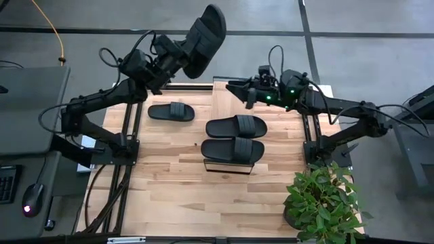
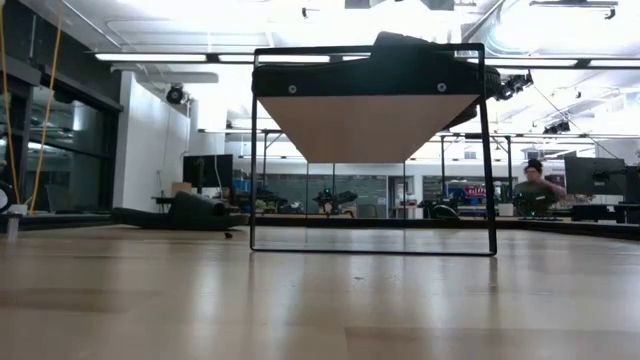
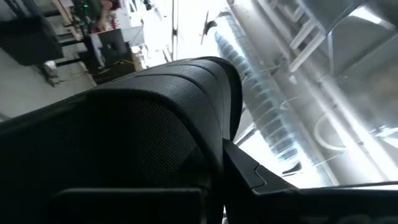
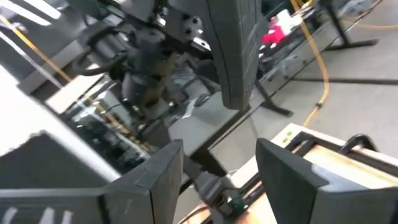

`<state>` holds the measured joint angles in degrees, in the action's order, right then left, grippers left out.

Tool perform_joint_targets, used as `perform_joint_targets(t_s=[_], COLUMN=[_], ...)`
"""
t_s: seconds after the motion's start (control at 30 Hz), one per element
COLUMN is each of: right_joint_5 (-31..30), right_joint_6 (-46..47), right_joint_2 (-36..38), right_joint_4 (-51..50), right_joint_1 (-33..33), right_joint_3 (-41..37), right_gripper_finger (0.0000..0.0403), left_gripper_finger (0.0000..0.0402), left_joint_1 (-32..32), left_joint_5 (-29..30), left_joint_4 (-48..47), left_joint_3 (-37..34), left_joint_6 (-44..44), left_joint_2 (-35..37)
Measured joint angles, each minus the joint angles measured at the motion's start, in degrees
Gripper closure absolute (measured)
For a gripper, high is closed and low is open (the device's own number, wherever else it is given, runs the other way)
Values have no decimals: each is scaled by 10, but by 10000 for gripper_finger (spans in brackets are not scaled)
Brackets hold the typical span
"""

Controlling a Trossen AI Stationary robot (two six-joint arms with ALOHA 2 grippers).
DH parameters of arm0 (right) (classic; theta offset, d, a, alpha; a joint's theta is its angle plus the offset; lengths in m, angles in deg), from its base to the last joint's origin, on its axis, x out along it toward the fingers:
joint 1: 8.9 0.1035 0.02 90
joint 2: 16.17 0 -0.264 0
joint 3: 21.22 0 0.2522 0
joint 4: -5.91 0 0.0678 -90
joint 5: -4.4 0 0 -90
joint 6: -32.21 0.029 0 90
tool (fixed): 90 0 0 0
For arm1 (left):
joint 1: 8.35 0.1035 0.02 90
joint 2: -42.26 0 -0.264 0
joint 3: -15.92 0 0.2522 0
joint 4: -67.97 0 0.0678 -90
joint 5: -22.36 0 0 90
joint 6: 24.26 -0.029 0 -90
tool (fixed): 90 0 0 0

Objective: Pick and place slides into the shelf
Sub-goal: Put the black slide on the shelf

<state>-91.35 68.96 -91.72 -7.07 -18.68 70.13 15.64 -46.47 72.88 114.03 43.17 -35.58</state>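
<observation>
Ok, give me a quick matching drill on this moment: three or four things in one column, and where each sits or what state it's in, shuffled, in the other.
Things:
1. left gripper
2. right gripper
3. potted plant
4. shelf

States:
A. open, holding nothing
B. at the table's right near corner
C. shut on a raised slide
D. carries two slides on top

Pairs: 1-C, 2-A, 3-B, 4-D

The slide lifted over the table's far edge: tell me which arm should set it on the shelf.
Right, probably, after a handover. The left gripper is shut on the raised slide. The right gripper is open and empty near the far edge. The shelf already carries two slides; another lies on the table.
</observation>
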Motion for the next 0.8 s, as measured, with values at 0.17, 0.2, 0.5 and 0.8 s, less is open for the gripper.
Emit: perform_joint_targets(t_s=[0.17,0.2,0.5,0.8], right_joint_5=[-43,-47,-89,-103], right_joint_6=[-26,-28,-101,-122], right_joint_2=[-39,-47,-101,-127], right_joint_4=[-12,-18,-67,-88], right_joint_1=[6,6,6,6], right_joint_3=[44,53,129,162], right_gripper_finger=[210,210,185,122], left_gripper_finger=[394,394,394,394], left_joint_1=[0,0,0,0], left_joint_5=[-18,-23,-43,-38], left_joint_4=[45,48,55,55], left_joint_3=[13,13,14,14], left_joint_6=[23,24,43,50], left_joint_2=[-17,-20,-24,-24])
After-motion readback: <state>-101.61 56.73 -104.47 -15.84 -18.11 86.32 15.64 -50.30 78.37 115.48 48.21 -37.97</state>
